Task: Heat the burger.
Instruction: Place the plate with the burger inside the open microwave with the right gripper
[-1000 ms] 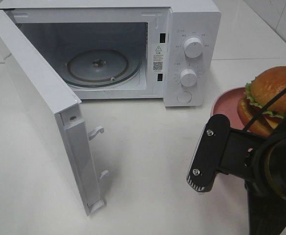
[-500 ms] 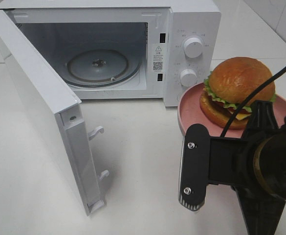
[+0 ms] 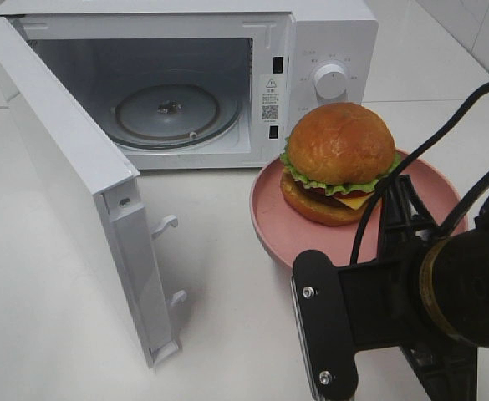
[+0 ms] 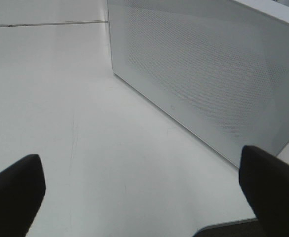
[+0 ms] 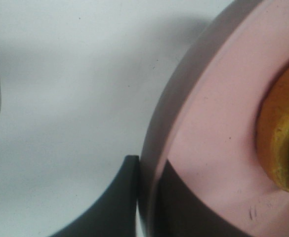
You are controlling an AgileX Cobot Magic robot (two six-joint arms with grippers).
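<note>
**Burger held on its plate before the open microwave**

At the near right corner of the desk (image 3: 227,326) the right arm (image 3: 453,301) is seen. The right fingers (image 5: 119,197) are closed on the rim of the pink plate (image 3: 273,221), one on each side of that rim. A shadow is cast on the desk beside the plate's edge. The burger (image 3: 340,159) is carried upright on the plate, toward its far side, with lettuce and cheese showing under the domed bun.

The left fingers (image 4: 13,190) are spread wide, with nothing between them. They are held over bare desk, facing the outer face of the door (image 3: 68,167). That door is swung fully open, from the microwave's left corner out toward the near left of the desk.

Along the far edge of the desk the microwave (image 3: 328,25) is set, its cavity open and the glass turntable (image 3: 167,113) bare. The plate is held just in front of the control panel, right of the cavity, below the knob (image 3: 331,81).
</note>
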